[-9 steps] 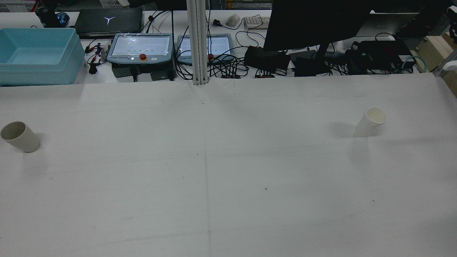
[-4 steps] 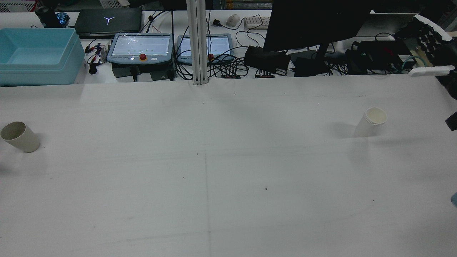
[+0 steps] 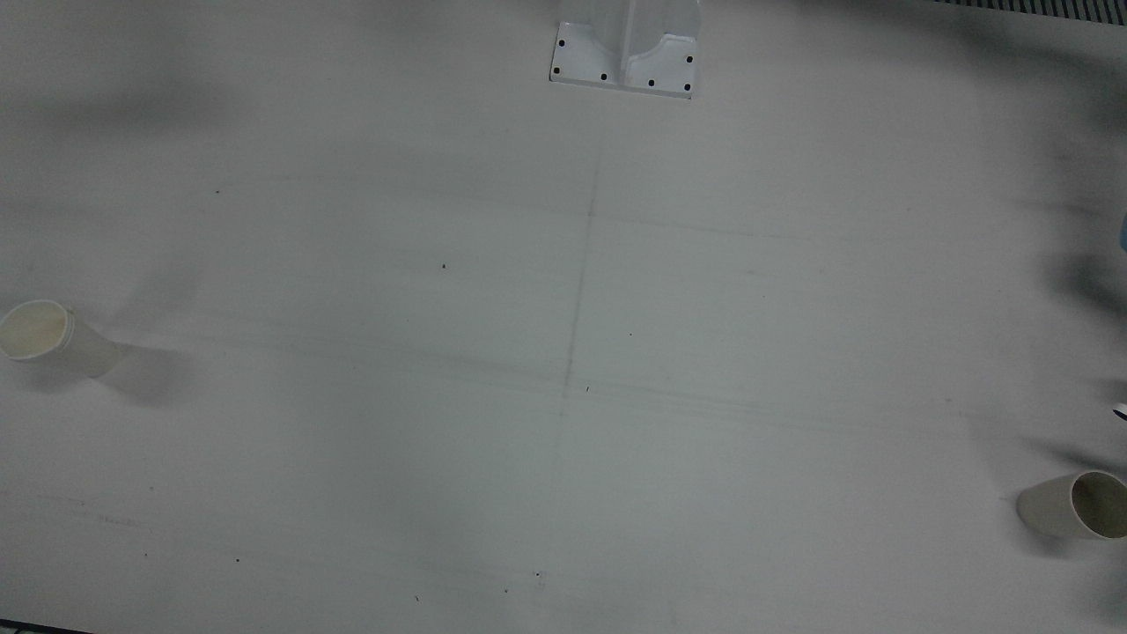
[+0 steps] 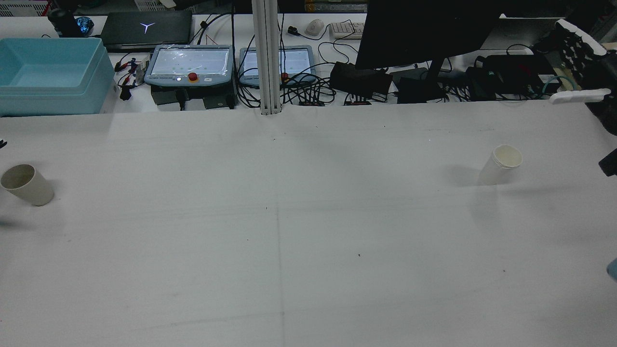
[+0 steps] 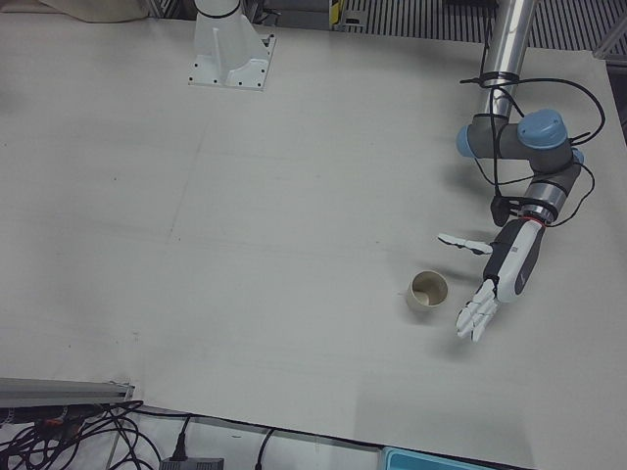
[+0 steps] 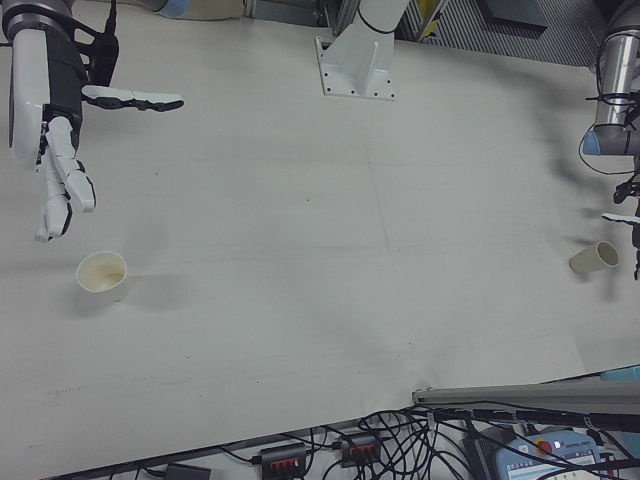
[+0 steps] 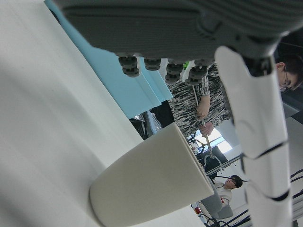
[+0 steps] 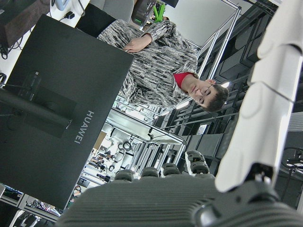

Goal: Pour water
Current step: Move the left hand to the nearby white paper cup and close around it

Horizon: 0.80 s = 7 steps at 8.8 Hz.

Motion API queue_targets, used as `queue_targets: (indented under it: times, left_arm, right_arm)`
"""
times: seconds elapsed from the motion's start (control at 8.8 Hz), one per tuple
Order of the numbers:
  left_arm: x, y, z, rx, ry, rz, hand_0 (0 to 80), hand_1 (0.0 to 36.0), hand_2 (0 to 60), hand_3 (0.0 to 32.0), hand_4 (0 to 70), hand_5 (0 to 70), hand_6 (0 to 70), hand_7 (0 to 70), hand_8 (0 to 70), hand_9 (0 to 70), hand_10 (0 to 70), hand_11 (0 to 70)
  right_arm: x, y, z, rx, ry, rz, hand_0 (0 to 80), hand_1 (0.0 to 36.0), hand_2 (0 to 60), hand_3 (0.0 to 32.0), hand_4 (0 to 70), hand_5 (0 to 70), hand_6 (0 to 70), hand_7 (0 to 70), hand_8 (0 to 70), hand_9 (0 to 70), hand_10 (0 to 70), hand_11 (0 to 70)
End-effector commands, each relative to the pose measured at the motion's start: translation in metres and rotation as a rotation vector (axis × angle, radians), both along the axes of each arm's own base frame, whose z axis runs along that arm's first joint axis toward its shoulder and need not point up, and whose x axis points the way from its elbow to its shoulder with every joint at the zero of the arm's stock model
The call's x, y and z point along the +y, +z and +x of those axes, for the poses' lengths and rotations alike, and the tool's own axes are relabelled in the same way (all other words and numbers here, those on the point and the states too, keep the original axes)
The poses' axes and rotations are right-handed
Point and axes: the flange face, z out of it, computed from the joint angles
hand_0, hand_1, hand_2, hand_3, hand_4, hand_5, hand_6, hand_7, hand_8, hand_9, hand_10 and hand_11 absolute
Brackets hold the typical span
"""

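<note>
Right hand point(image 6: 50, 120) entered; table point(image 4: 289, 241) open.

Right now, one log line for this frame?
phase: approach | left hand: open, beside beige cup | right hand: open, above white cup | cups: upright, untouched

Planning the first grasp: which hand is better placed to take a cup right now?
Left. The left hand, open, sits right beside its cup; the right hand hangs open, farther from its cup.

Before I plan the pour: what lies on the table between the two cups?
Nothing: in the rear view the stretch of white table between the left cup and the right cup is bare.
</note>
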Motion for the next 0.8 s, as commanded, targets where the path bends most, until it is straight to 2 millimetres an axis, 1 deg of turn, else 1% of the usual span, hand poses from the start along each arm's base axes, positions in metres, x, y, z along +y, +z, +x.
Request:
queue_targets:
  times: [0.0,0.11,0.34,0.45,0.57,0.68]
  left_arm:
    - [0.001,0.006,0.042,0.006,0.007,-0.003,50.9,18.5,20.5,1.6,12.6,0.0,4.3,7.2,2.3,3.8,3.9,7.8]
    - [-0.006,0.007,0.050,0.008,0.006,-0.006,50.9,18.4,20.0,1.6,12.4,0.0,4.3,7.2,2.2,3.8,3.9,7.7]
    - [-0.016,0.001,0.057,0.012,0.008,0.002,50.3,17.3,18.1,1.2,12.4,0.0,4.1,7.0,2.0,3.4,3.7,7.3]
    - [-0.022,-0.004,0.061,0.009,0.005,0.013,50.2,16.6,16.6,0.8,12.6,0.0,4.2,7.1,1.9,3.4,3.6,7.1]
    - [-0.026,-0.005,0.063,0.006,0.005,0.015,49.7,15.3,13.7,0.0,13.2,0.0,4.5,7.5,1.9,3.6,3.6,7.1]
    - [-0.033,-0.004,0.067,0.005,0.003,0.012,49.3,14.2,11.3,0.0,13.5,0.0,4.7,7.8,2.0,3.9,3.7,7.1]
  right_arm:
    - [0.000,0.000,0.000,0.002,0.000,-0.002,52.6,18.8,1.3,0.0,2.4,10.4,1.2,4.3,0.0,0.1,0.0,0.0]
    - [0.000,0.000,0.000,0.002,0.000,-0.002,52.7,18.8,1.4,0.0,2.5,10.6,1.3,4.4,0.0,0.0,0.0,0.0]
    - [0.000,0.000,0.000,0.002,0.000,-0.002,52.6,18.8,1.2,0.0,2.5,10.7,1.4,4.4,0.0,0.0,0.0,0.0]
    - [0.000,0.002,0.000,0.005,0.000,-0.005,52.6,18.8,1.4,0.0,2.6,10.9,1.4,4.5,0.0,0.1,0.0,0.0]
    - [0.000,0.002,0.000,0.007,0.001,-0.006,52.5,18.8,1.2,0.0,2.6,10.7,1.4,4.4,0.0,0.0,0.0,0.0]
    - [0.000,0.003,0.001,0.009,0.003,-0.007,52.4,18.7,1.2,0.0,2.5,10.5,1.3,4.4,0.0,0.0,0.0,0.0]
